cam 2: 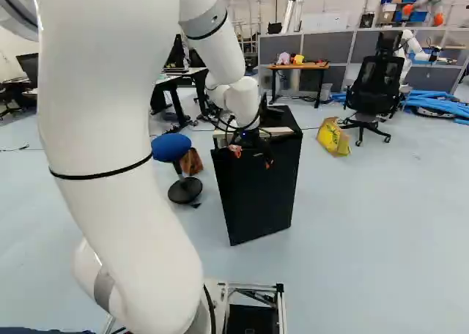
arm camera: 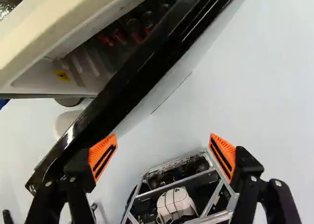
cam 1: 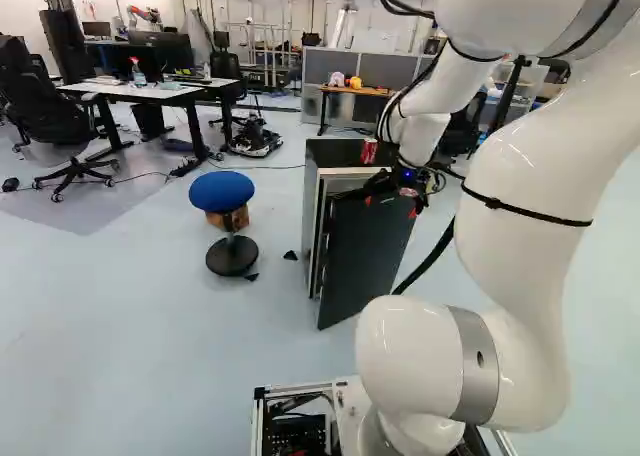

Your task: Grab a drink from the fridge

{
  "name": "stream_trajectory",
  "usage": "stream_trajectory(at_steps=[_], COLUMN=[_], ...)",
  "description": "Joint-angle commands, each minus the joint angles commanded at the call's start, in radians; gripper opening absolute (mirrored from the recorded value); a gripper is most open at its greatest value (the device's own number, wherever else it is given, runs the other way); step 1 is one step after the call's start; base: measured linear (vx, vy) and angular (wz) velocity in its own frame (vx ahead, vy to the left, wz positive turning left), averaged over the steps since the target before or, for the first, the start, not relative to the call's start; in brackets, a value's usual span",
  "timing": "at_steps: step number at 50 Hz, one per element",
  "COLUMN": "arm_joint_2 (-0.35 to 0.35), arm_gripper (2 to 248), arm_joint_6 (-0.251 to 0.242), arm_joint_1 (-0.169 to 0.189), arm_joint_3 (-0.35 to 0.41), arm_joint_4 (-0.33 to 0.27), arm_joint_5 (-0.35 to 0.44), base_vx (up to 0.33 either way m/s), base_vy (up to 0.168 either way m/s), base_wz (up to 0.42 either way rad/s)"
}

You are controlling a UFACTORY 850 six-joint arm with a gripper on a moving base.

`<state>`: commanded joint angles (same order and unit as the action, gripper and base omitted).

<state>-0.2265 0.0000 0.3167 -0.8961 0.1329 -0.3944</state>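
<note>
My gripper (cam 1: 391,207) is at the upper part of the black fridge door (cam 1: 365,251), which stands partly open from the fridge (cam 1: 318,191). Seen from the wrist, the gripper (arm camera: 163,156) is open and holds nothing; one finger is close beside the door's black top edge (arm camera: 128,76), the other over the floor. Whether that finger touches the door I cannot tell. Behind the door, several red-and-dark cans (arm camera: 135,30) show dimly inside the fridge. A red can (cam 1: 369,152) stands on the fridge top in the left base view.
A blue stool (cam 1: 222,191) stands beside the fridge, with a brown box (cam 2: 191,162) behind it. A yellow bag (cam 2: 333,136) and an office chair (cam 2: 374,92) are beyond the fridge in the right base view. Under the gripper shows the base frame (arm camera: 211,175).
</note>
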Motion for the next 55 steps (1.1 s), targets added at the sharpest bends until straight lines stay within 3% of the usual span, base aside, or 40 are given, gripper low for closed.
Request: stream_trajectory(at_steps=[32,55], arm_joint_2=[-0.054,-0.101], arm_gripper=[247,247], arm_joint_6=[0.0,0.0], arm_joint_1=[-0.106,-0.159], arm_joint_3=[-0.066,-0.126], arm_joint_4=[-0.064,-0.111], arm_joint_5=[0.0,0.0], base_vx=[0.0,0.0], base_vy=[0.0,0.0], base_wz=[0.0,0.0])
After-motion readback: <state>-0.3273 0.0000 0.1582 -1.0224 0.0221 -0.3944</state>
